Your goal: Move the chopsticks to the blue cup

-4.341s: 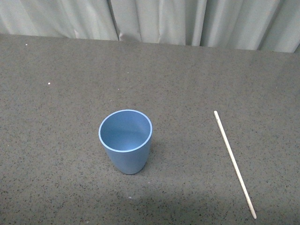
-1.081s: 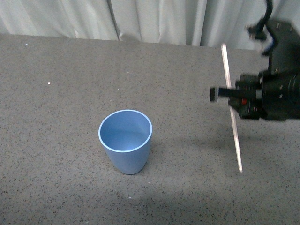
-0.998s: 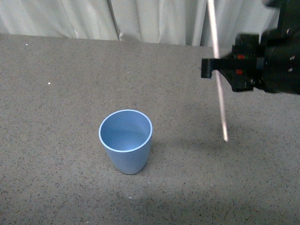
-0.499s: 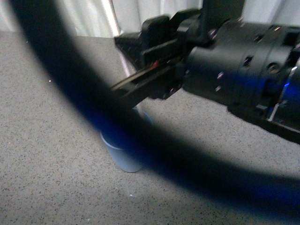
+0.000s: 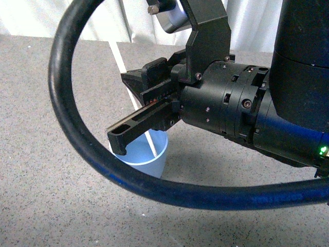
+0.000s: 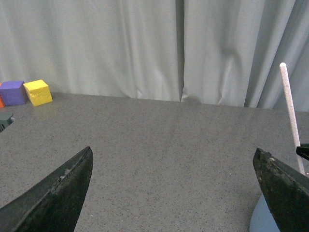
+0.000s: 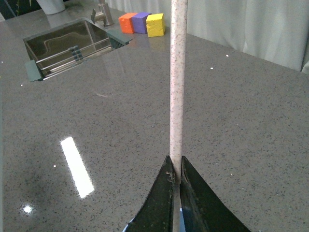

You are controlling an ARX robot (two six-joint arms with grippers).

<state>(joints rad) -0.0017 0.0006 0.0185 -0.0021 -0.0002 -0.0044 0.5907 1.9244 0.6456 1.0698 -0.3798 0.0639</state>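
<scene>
The chopsticks [image 5: 151, 144] stand tilted, lower end inside the blue cup [image 5: 154, 163] at mid-worktop [image 5: 41, 170], top leaning far and left. The right end effector [image 7: 175, 168] is pinched narrow on the stick, above the cup's rim. The front view hides that grip behind a finger; the right wrist view shows it plainly, with a sink [image 7: 63, 41] and coloured cubes [image 7: 155, 24] beyond. The left wrist view shows the left end effector [image 6: 169, 203] spread wide, holding nothing, stick and cup near one finger [image 6: 285, 193].

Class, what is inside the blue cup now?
The chopsticks dip into the blue cup, pinched by the right gripper. That gripper covers part of the rim; the stick's tip and cup floor are hidden.
</scene>
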